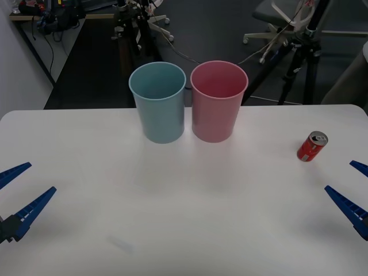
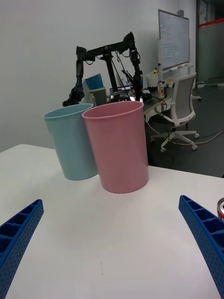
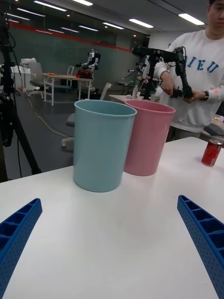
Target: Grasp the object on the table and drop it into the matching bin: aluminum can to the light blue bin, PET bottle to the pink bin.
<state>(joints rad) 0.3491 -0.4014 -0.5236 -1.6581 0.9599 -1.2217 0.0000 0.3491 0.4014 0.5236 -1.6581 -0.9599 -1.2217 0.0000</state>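
Note:
A small red aluminum can with a silver top stands upright on the white table, near its right side; it also shows as the can and as a sliver of the can. The light blue bin and the pink bin stand side by side at the table's far middle, blue on the left. My right gripper is open at the right edge, a little nearer than the can. My left gripper is open at the left edge. Both hold nothing.
Beyond the table's far edge are tripod legs, an office chair and cables on a dark floor. A person stands beyond the table holding a black arm rig, touching none of the task's things. Bare tabletop lies between the grippers.

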